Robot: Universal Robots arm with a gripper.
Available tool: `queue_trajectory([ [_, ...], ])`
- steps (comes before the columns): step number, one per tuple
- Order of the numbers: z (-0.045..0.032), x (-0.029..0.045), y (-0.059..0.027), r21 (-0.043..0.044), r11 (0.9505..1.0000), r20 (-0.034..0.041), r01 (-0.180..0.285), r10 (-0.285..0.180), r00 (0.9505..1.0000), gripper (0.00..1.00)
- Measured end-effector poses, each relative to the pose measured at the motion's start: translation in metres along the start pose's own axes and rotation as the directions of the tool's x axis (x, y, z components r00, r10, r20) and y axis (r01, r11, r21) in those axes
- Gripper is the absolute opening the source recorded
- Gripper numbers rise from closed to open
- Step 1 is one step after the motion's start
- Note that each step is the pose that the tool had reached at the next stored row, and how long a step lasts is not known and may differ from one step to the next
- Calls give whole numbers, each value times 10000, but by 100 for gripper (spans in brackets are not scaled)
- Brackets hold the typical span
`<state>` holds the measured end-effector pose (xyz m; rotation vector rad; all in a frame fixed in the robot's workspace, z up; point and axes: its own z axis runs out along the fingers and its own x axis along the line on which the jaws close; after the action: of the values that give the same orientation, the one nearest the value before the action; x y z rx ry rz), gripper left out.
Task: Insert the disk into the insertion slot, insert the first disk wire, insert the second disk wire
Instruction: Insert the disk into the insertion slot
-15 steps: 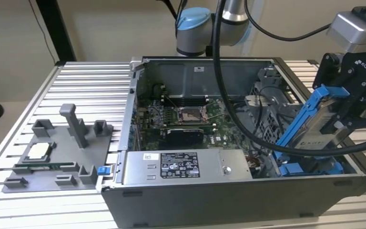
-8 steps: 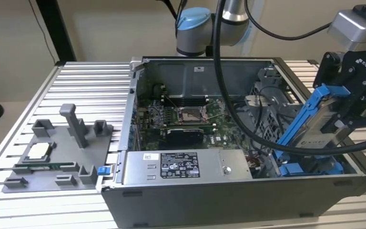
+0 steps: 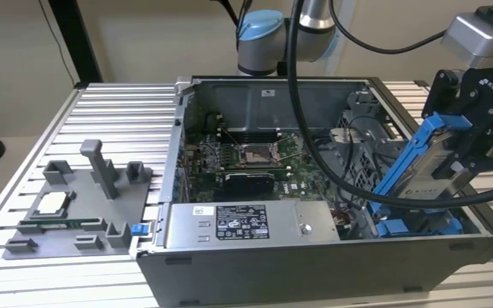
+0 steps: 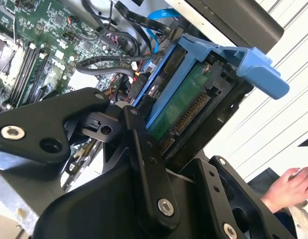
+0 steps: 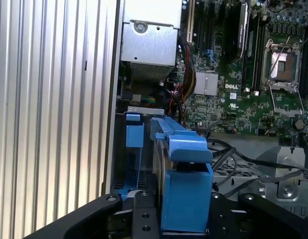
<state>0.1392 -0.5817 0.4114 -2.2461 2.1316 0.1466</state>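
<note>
Disk [image 3: 441, 172]: bare silver-grey metal, slight sheen; green circuit-board face in the second wrist view. Carrier [image 5: 186, 199]: smooth bright blue plastic. Gripper [image 3: 465, 160]: matt black metal. Table [image 3: 118, 109]: ribbed satin aluminium. Case [image 3: 315, 273]: dark matt painted sheet. Power-supply box [image 3: 302, 224]: dull grey sheet metal, paper label. Fixture tray [image 3: 54, 236]: matt grey plastic. Cable [image 3: 295, 77]: glossy black rubber.
</note>
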Motion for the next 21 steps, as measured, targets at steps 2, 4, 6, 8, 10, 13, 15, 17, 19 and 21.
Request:
queue_trajectory([
  [2,-1,0,0,0,10000,0,0,0,10000,0],
  [4,-3,0,0,0,10000,0,0,0,10000,0],
  [6,-17,-2,1,0,10000,-4,0,0,10000,0],
  [8,-39,-5,1,0,10000,4,3,-3,10000,0],
  [10,-75,-8,6,0,10000,0,0,0,10000,0],
  [13,-131,-13,17,0,10000,0,-1,1,10000,0],
  [15,-138,-5,27,0,10000,1,0,0,10000,0],
  [17,-143,33,40,0,10000,-1,0,0,10000,0],
  [19,-141,80,50,0,10000,0,0,0,10000,0],
  [21,-124,92,57,31,10000,1,3,-3,10000,0],
])
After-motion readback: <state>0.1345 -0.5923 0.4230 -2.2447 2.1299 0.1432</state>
